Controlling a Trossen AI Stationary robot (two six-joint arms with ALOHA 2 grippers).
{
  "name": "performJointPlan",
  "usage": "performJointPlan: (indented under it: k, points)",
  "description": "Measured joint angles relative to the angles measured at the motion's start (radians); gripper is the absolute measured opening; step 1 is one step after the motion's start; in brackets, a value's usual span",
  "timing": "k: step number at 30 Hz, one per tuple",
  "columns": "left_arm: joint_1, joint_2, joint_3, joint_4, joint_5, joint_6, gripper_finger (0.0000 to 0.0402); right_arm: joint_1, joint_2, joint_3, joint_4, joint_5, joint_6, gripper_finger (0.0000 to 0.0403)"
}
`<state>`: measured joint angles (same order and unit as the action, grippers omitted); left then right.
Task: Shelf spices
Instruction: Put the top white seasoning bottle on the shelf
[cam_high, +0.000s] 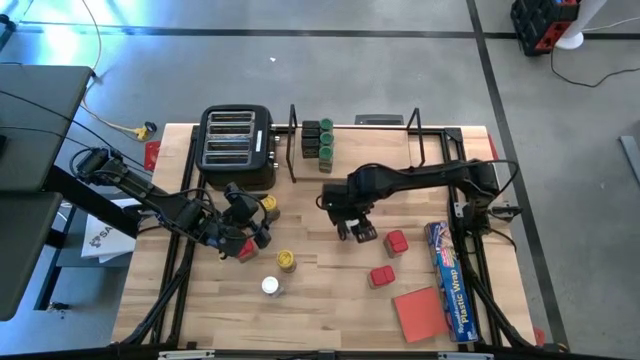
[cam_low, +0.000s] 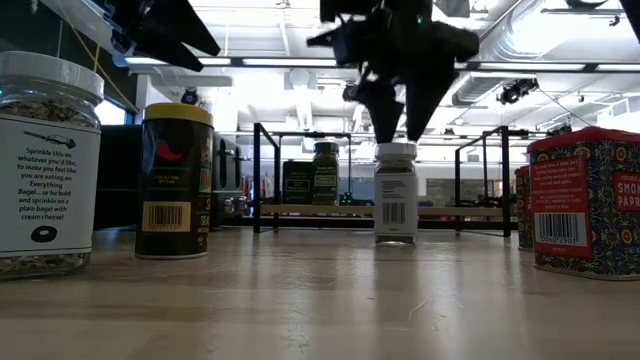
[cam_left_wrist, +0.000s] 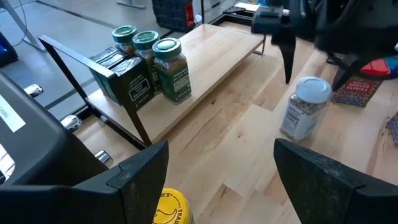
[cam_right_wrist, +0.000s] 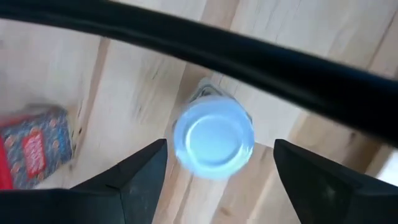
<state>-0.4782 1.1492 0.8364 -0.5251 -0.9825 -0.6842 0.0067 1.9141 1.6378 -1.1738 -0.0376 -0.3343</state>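
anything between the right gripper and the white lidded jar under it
Nothing visible. The right gripper hangs directly above the white-lidded jar, fingers open either side of the lid, with bare table around the jar. The shelf behind it has open board beside the jars already placed.

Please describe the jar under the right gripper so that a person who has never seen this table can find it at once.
Start from the black wire shelf at the table's far edge and come toward the middle of the table, where the right gripper hangs open. The white-lidded jar stands upright directly below it, apart from the shelf. Its clear body and white lid set it apart from the red square tins nearby.
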Motion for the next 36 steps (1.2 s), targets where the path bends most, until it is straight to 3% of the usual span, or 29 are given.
performJointPlan:
  k: [6,11,15,21,32,36]
  points:
    - [0.0,0.0,0.0,-0.001,0.006,-0.001,0.0287,0.007,-0.025,0.032,-0.099,0.016,-0.125,0.0291]
    - [0.0,0.0,0.0,-0.001,0.008,0.001,0.0287,0.0,-0.024,-0.077,-0.072,0.024,-0.041,0.0291]
    - [0.0,0.0,0.0,-0.002,0.013,0.008,0.0287,0.013,-0.023,-0.115,-0.059,-0.065,0.028,0.0291]
    - [0.0,0.0,0.0,-0.002,0.017,0.008,0.0287,0.087,-0.023,-0.056,0.009,-0.186,0.068,0.0291]
    - [0.0,0.0,0.0,-0.001,0.012,0.008,0.0287,0.105,-0.024,0.017,-0.038,-0.2,-0.001,0.0291]
    - [0.0,0.0,0.0,-0.001,0.012,0.008,0.0287,0.112,-0.017,0.017,0.09,-0.175,-0.045,0.0291]
